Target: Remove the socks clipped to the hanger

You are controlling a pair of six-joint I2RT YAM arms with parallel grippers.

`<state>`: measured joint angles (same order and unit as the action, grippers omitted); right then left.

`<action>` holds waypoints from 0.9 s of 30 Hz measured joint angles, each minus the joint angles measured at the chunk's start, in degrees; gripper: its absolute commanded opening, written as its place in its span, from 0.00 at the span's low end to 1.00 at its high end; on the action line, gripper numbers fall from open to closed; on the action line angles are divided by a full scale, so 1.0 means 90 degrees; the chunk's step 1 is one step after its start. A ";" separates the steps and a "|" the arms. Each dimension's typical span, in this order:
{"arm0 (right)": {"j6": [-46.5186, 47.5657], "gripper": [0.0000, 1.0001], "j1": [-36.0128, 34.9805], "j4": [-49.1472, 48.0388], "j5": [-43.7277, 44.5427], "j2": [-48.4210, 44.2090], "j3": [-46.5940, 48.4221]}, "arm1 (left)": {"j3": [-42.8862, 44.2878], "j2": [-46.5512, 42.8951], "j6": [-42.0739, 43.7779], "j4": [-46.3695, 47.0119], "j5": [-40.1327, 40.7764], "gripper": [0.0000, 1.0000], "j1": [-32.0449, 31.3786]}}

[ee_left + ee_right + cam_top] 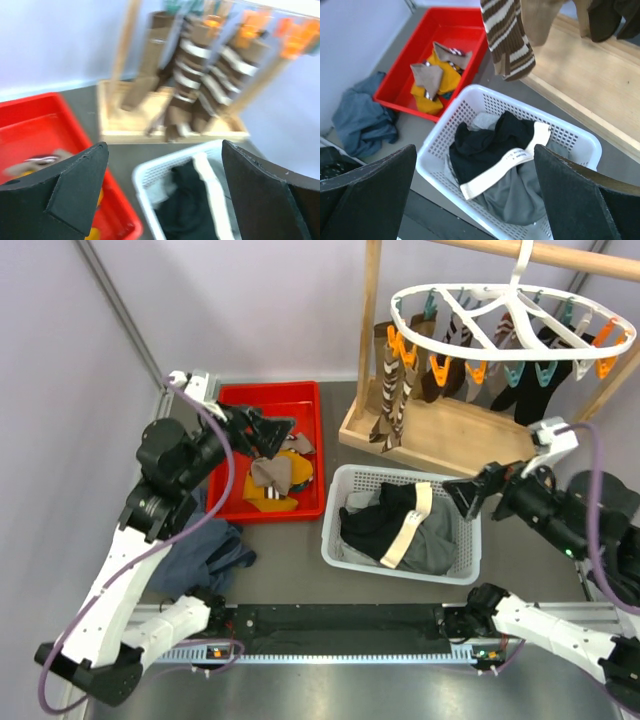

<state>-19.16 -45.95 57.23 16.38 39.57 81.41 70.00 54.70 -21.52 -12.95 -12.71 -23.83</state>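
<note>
The white oval hanger [512,312] hangs from the wooden pole at the top right. Socks [392,390] are clipped round its rim, among them brown-white striped, brown and black ones [540,392]. The left wrist view shows the striped socks [192,75] blurred ahead. More socks [275,478], mustard and brown, lie in the red tray [290,402]. My left gripper [273,435] hovers over that tray, open and empty [162,145]. My right gripper [463,495] is open over the right side of the white basket, with nothing between its fingers [475,147].
The white basket [330,532] holds black and grey clothes with a beige band [510,160]. A blue-grey garment [205,552] lies left of the basket. The light wooden rack [440,435] stands behind the basket, under the hanger. A wall closes off the left side.
</note>
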 measured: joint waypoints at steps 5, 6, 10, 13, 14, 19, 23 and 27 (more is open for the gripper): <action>-0.0075 0.99 0.0000 -0.0294 0.0005 -0.0590 0.0000 | -0.0622 -0.0610 -0.0430 0.0253 -0.0852 0.99 -0.0005; -0.0100 0.99 0.0000 -0.0318 0.0015 -0.0682 0.0002 | -0.0741 -0.0680 -0.0510 0.0289 -0.0996 0.99 -0.0005; -0.0180 0.99 0.0000 -0.0311 0.0097 -0.0760 0.0015 | -0.1098 -0.0884 -0.0852 0.0367 -0.1413 0.99 -0.0007; -0.0228 0.99 0.0000 -0.0284 0.0155 -0.0753 0.0015 | -0.1263 -0.1010 -0.1013 0.0478 -0.1569 0.99 -0.0007; -0.0236 0.99 0.0000 -0.0277 0.0172 -0.0753 0.0015 | -0.1299 -0.1059 -0.1064 0.0493 -0.1615 0.99 -0.0007; -0.0291 0.99 0.0000 -0.0255 0.0197 -0.0753 0.0015 | -0.1333 -0.1144 -0.1163 0.0629 -0.1705 0.99 -0.0010; -0.0350 0.99 0.0000 -0.0255 0.0197 -0.0753 0.0015 | -0.1353 -0.1149 -0.1171 0.0641 -0.1707 0.99 -0.0010; -0.0357 0.99 0.0000 -0.0255 0.0192 -0.0753 0.0015 | -0.1384 -0.1149 -0.1168 0.0634 -0.1700 0.99 -0.0010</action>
